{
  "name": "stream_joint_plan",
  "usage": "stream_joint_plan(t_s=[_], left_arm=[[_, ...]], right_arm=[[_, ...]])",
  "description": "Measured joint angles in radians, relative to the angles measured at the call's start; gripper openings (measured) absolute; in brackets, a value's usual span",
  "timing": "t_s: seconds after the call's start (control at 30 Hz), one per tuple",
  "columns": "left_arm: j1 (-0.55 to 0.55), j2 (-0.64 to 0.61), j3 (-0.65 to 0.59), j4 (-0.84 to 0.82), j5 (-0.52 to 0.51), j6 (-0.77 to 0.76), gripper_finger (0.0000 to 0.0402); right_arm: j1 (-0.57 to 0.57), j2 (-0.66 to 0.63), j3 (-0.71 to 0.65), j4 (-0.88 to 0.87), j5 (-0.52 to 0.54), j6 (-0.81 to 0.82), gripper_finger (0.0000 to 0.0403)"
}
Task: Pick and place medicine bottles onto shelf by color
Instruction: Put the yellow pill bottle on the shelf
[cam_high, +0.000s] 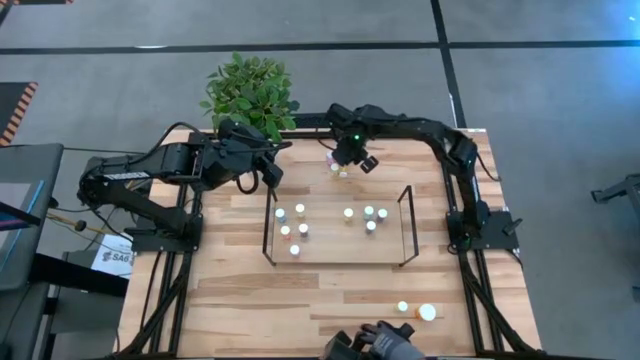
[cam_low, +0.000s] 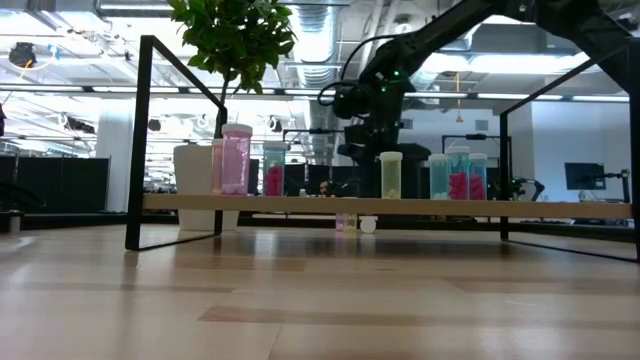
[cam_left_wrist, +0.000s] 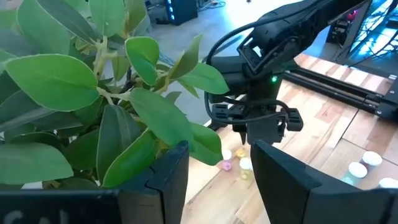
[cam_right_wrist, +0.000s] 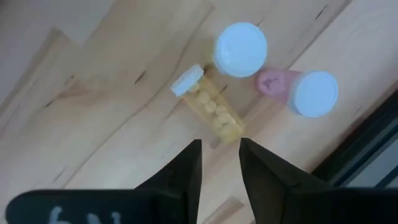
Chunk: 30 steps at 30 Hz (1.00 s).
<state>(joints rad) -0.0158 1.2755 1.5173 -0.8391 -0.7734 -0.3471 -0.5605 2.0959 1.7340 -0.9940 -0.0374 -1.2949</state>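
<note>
Behind the shelf (cam_high: 335, 262), three medicine bottles sit on the table. A yellow one (cam_right_wrist: 214, 112) lies on its side. A white-capped one (cam_right_wrist: 240, 48) and a pink one (cam_right_wrist: 311, 93) stand beside it. My right gripper (cam_right_wrist: 221, 158) points down just above them, next to the yellow bottle's bottom end. Its fingers are a narrow gap apart with nothing between them. Several bottles (cam_high: 295, 230) (cam_high: 368, 213) stand on the shelf plank (cam_low: 560, 207). My left gripper (cam_left_wrist: 221, 171) hangs open and empty beside the plant (cam_high: 250, 90), at the far left.
Two more bottles (cam_high: 403, 307) (cam_high: 428, 312) stand near the table's near right edge. A dark shape (cam_high: 385, 340) shows at that edge. The potted plant's leaves (cam_left_wrist: 81, 93) crowd my left gripper. The shelf's black wire frames (cam_high: 270, 225) (cam_high: 408, 225) rise at its two short ends.
</note>
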Motion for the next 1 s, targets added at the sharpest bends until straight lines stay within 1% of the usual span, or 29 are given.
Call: stream_joint_plan(t_s=[0.1,0.4,0.53,0.63,0.73,0.8,0.9,0.93,1.0], left_arm=[[0.0,0.0,0.0,0.0,0.0,0.006,0.0162],[0.0,0.0,0.0,-0.002,0.006,0.026,0.0162],[0.0,0.0,0.0,-0.012,0.006,0.047,0.0162],[0.0,0.0,0.0,-0.044,0.007,0.036,0.0162],[0.0,0.0,0.0,-0.071,0.008,0.004,0.0162],[0.0,0.0,0.0,-0.078,0.018,-0.011,0.0162],[0.0,0.0,0.0,-0.078,0.036,-0.016,0.0162],[0.0,0.0,0.0,-0.079,0.04,-0.02,0.0162],[0.0,0.0,0.0,-0.078,0.058,-0.022,0.0162]], right_arm=[[0.01,0.001,0.0,0.025,-0.015,-0.002,0.0127],[0.016,0.001,0.0,0.018,-0.019,-0.013,0.0134],[0.018,0.001,0.0,0.019,-0.02,-0.077,0.014],[0.016,0.011,0.001,0.045,-0.058,-0.12,0.0143],[0.009,0.023,0.0,0.034,-0.073,-0.116,0.0146],[0.008,0.019,0.0,0.033,-0.073,-0.051,0.0146],[0.008,0.013,0.0,0.019,-0.077,0.174,0.0142],[0.01,0.005,-0.001,0.003,-0.087,0.215,0.014],[0.016,-0.011,0.001,0.011,-0.094,0.229,0.0137]])
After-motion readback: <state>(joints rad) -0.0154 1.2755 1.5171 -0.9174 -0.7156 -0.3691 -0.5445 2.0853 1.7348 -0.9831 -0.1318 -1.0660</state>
